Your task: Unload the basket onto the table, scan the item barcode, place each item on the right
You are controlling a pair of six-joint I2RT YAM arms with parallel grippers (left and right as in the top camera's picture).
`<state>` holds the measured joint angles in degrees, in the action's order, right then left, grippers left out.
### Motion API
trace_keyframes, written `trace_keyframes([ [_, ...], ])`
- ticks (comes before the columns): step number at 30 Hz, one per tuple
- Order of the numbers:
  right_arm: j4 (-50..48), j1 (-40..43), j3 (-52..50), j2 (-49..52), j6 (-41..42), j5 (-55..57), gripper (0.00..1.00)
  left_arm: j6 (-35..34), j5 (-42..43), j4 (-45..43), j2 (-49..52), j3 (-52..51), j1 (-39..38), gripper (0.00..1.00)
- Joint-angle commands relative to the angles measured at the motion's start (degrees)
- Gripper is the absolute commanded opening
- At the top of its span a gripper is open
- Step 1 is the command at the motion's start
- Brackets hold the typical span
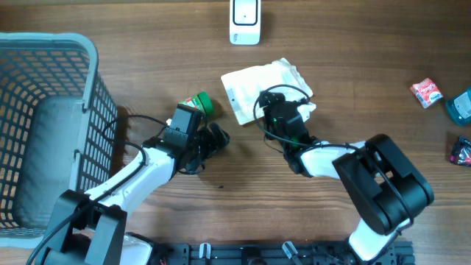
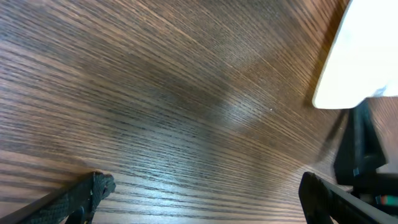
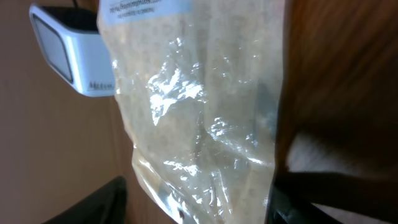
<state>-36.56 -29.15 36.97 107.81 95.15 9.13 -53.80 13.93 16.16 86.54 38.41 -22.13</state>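
The item is a clear bag of pale grain with a white label (image 1: 250,85), lying flat below the white barcode scanner (image 1: 245,22). My right gripper (image 1: 274,104) sits over the bag's right edge. In the right wrist view the bag (image 3: 205,106) lies between the jaws of the right gripper (image 3: 199,208). The right finger (image 3: 298,199) is at the bag's edge, and a gap shows beside the left one (image 3: 99,202). The scanner (image 3: 74,56) stands beyond the bag. My left gripper (image 1: 215,138) (image 2: 205,186) stands open over bare wood.
A grey mesh basket (image 1: 44,44) fills the left side. A green-lidded jar (image 1: 202,103) lies beside the left wrist. A red packet (image 1: 427,92), a teal item (image 1: 460,107) and a dark packet (image 1: 461,151) lie at the far right.
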Motion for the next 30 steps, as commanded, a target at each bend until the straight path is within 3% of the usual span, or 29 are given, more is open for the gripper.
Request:
trace_keyframes([
  [1, 2.97, 2.60, -2.14, 5.05, -2.03, 3.37, 0.52, 0.90, -5.11, 1.81, 0.83, -1.33, 0.15, 1.00],
  [4, 2.71, 3.26, -0.68, 5.29, -5.84, 2.38, 0.30, 0.87, -8.55, 3.91, 0.83, -1.33, 0.15, 1.00],
  [8, 2.75, 3.26, 1.27, 5.29, -9.88, 2.23, 0.22, 0.87, -10.27, 6.25, 0.83, -1.33, 0.15, 1.00],
  [11, 2.80, 3.30, 2.40, 5.29, -11.58, 1.49, 0.05, 0.87, -11.54, 7.52, 0.83, -1.33, 0.15, 1.00],
  [17, 2.56, 3.50, 2.47, 4.87, -13.46, -0.81, 0.05, 0.90, -13.64, 8.35, 0.83, -1.33, 0.15, 1.00],
  [22, -0.13, 4.11, 2.45, 0.55, -21.79, -4.76, 0.05, 0.90, -13.90, 8.33, 0.83, -1.33, 0.15, 1.00],
  [30, 12.94, 4.11, 2.45, -15.87, -28.50, -1.25, 0.05, 0.90, -15.13, 8.33, 0.83, -1.33, 0.15, 1.00],
])
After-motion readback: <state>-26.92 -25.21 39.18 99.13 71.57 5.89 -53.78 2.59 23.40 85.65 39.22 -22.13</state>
